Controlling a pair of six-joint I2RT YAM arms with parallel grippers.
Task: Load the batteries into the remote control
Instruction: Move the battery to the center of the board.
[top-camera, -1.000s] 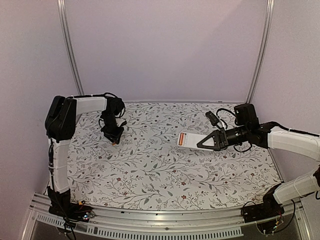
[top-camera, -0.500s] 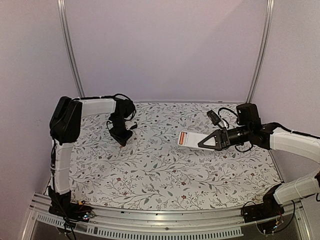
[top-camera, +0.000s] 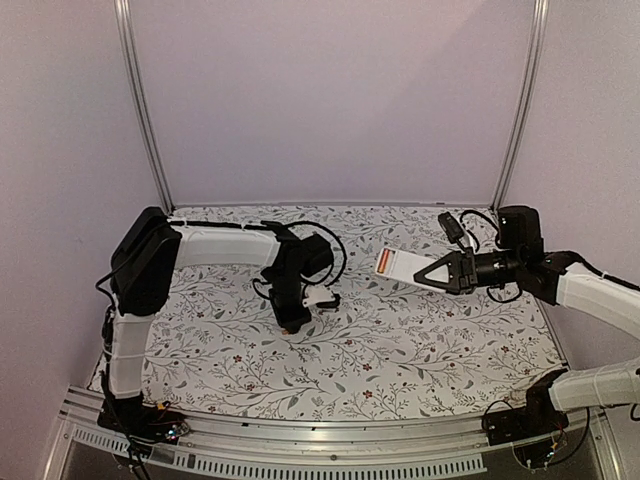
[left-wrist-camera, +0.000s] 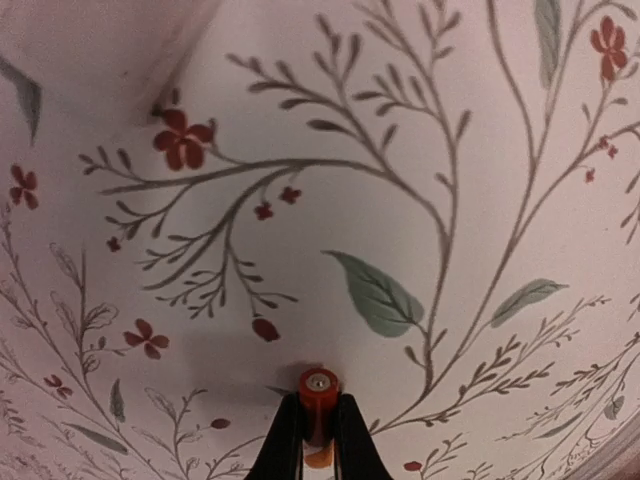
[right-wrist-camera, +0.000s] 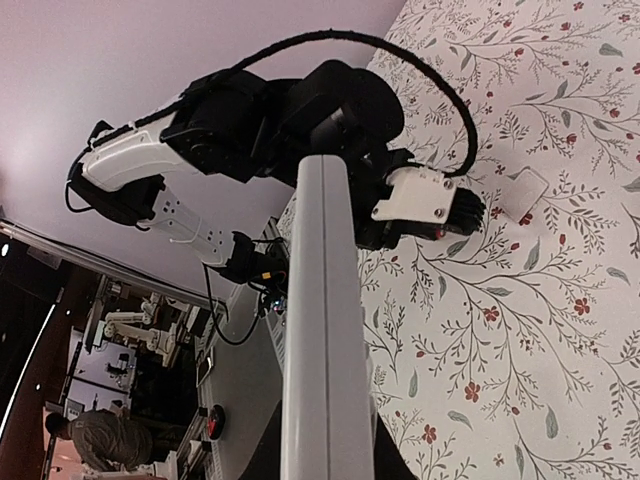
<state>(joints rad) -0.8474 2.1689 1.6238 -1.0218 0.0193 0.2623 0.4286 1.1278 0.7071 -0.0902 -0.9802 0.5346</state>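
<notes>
My left gripper hangs over the middle of the table, shut on one orange-red battery, which points down at the floral cloth just above it. My right gripper is shut on the white remote control and holds it in the air at the right, its open compartment with an orange strip facing up. In the right wrist view the remote fills the middle, edge-on. The small white cover lies on the cloth beside the left gripper. The second battery is in the remote's open compartment.
The table is covered with a floral cloth. Its metal rail runs along the near edge. Purple walls and two upright rails close the back and sides.
My left arm has swung from the left to the table's middle with the battery. My right gripper has lifted the remote slightly up and to the right.
</notes>
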